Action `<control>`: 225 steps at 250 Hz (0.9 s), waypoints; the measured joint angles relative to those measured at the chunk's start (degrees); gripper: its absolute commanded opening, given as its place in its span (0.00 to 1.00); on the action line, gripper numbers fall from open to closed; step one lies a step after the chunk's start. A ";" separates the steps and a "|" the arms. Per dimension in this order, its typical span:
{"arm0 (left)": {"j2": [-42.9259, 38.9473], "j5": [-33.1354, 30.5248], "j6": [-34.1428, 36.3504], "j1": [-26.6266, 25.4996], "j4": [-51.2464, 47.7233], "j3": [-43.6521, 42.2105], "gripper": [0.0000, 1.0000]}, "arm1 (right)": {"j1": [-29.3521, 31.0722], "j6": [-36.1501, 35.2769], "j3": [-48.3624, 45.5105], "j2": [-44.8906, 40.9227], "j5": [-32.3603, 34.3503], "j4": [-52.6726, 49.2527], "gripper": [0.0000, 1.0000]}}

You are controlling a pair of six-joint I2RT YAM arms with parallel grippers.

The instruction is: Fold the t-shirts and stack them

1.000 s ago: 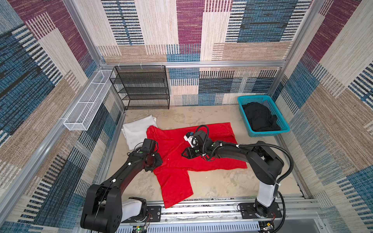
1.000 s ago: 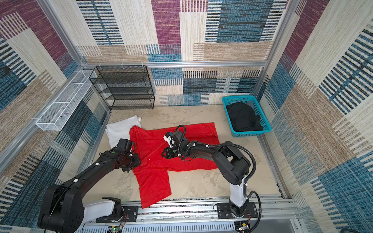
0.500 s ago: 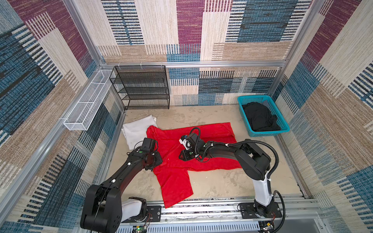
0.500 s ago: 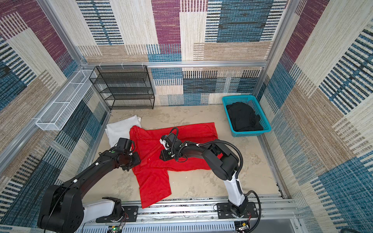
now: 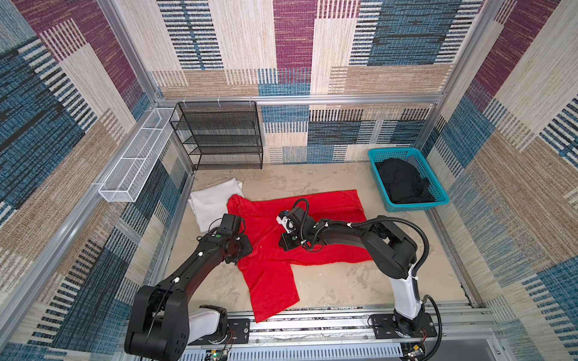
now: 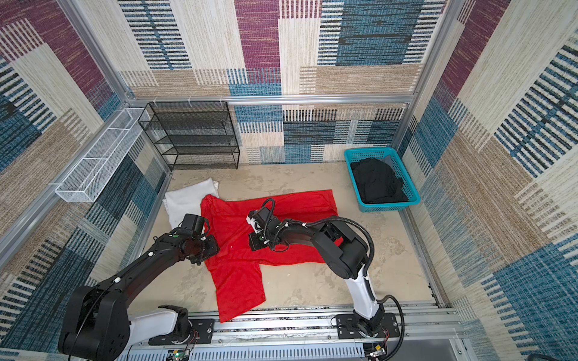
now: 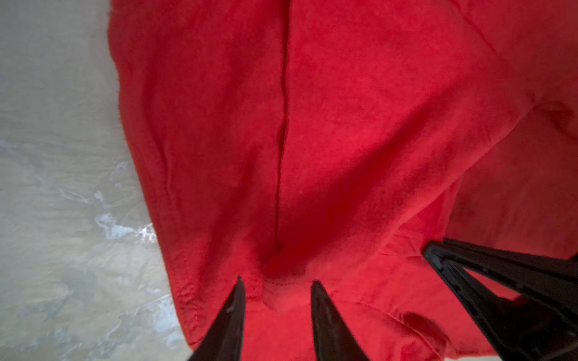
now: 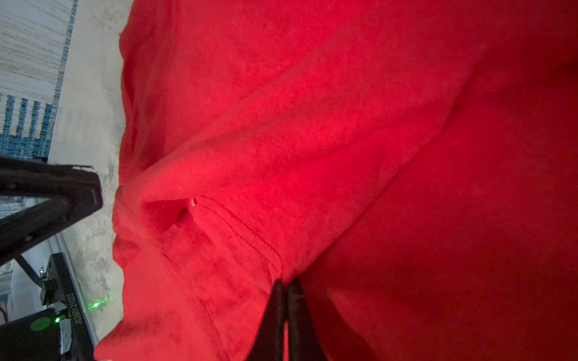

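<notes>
Right claw (image 8: 285, 289) is clenched on the red shirt (image 5: 328, 212). The right wrist view shows the two tips pressed together with a sliver of red cloth between them, just beside a stitched hem (image 8: 240, 228). Left claw (image 7: 276, 283) grasps the same shirt: the left wrist view shows its tips part-way closed with a bunch of cloth between them, and creases and a seam (image 7: 283, 125) run toward that spot. Both top views hide all of this, since the wrists cover the tips; they show only the right wrist over the middle of the shirt and the left wrist at its left edge. The top views give the layout instead. The red shirt lies spread on the table (image 5: 328, 287) between the arms, with one long part reaching forward and draping over the front rail (image 5: 312, 323). Its far left corner touches the white shirt (image 5: 211, 203), which lies folded by the left wall. The black shirt (image 5: 402, 184) sits crumpled in the basket (image 5: 416, 207) at far right, well apart from the red one. Neither wrist view shows the white or the black shirt. The left wrist view has bare table beside the red edge, and the right wrist view catches a strip of table and wall.
</notes>
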 measured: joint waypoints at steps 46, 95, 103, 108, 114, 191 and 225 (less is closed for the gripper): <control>0.00 -0.39 0.00 0.00 0.02 -0.22 0.37 | 0.00 -0.02 -2.21 -4.11 0.00 -0.04 0.00; -0.94 -1.75 0.15 0.00 -0.07 -0.35 0.37 | -0.02 0.00 -4.72 -6.34 0.02 -0.07 0.00; -1.11 -1.95 0.15 0.00 -0.11 -0.35 0.37 | -0.02 0.00 -5.05 -6.43 0.04 -0.09 0.01; -1.29 -2.10 0.17 0.00 -0.15 -0.35 0.37 | -0.02 0.00 -5.38 -6.60 0.07 -0.17 0.01; -1.40 -2.23 0.17 0.00 -0.17 -0.35 0.37 | -0.02 0.00 -5.64 -6.78 0.07 -0.33 0.01; -1.53 -3.37 0.35 0.00 -0.70 -0.52 0.37 | -0.02 0.02 -6.97 -9.33 1.40 -0.96 0.11; -1.46 -3.19 0.39 0.00 -0.70 -0.52 0.37 | -0.02 0.00 -6.99 -9.42 1.57 -1.88 0.17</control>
